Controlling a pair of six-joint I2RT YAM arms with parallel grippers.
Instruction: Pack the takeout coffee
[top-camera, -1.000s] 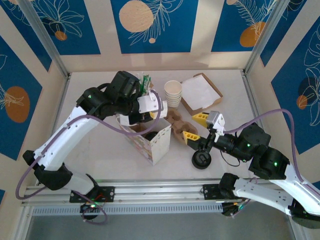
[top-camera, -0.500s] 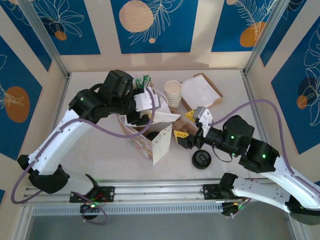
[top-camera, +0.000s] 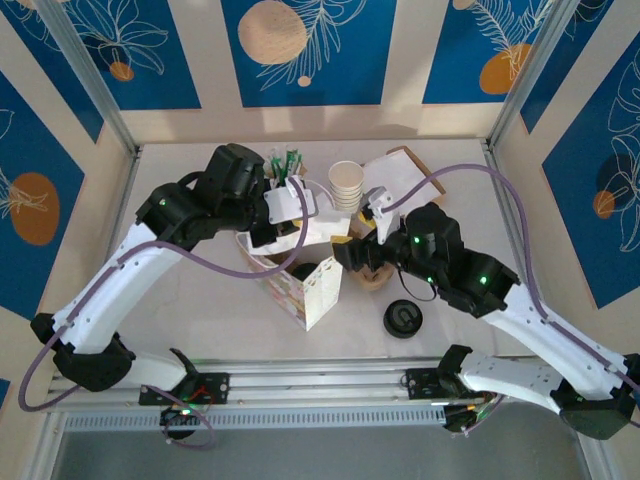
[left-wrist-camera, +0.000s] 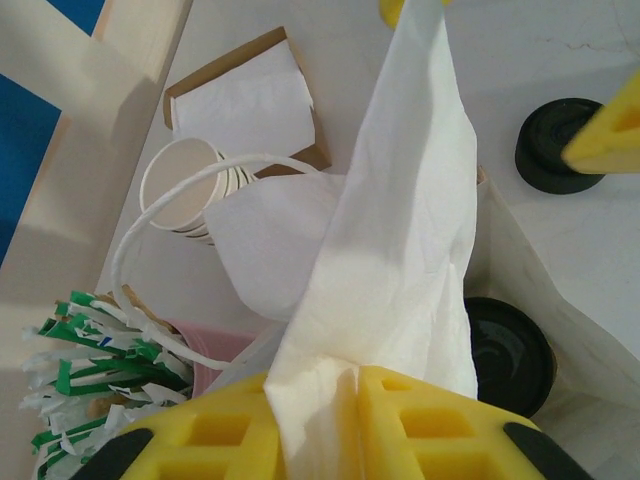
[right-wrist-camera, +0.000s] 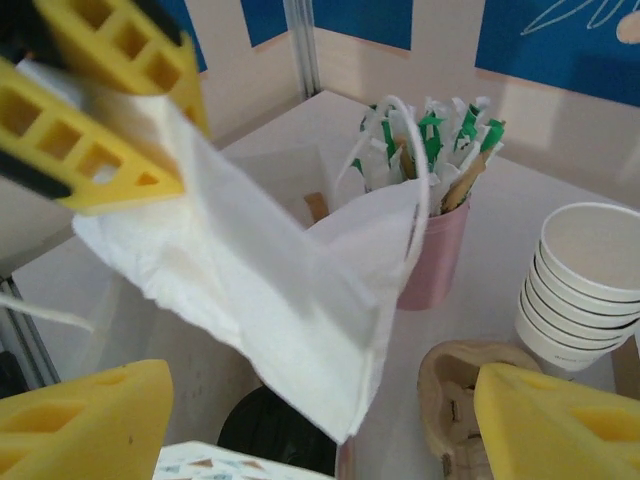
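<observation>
We see the takeout coffee (left-wrist-camera: 505, 355) standing inside the paper bag (top-camera: 318, 290), black lid up. Our left gripper (left-wrist-camera: 325, 405) is clenched on a white napkin (left-wrist-camera: 390, 230) above the bag; our right gripper (right-wrist-camera: 320, 425) hangs released nearby. A pink cup (right-wrist-camera: 435, 250) holds green-wrapped sticks.

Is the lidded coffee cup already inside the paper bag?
Inside. The coffee cup shows its black lid low between the walls of the paper bag.

Jaws of the left gripper (left-wrist-camera: 322, 398) pinch a white napkin (left-wrist-camera: 400, 250) beside the takeout coffee (left-wrist-camera: 508, 357).
</observation>
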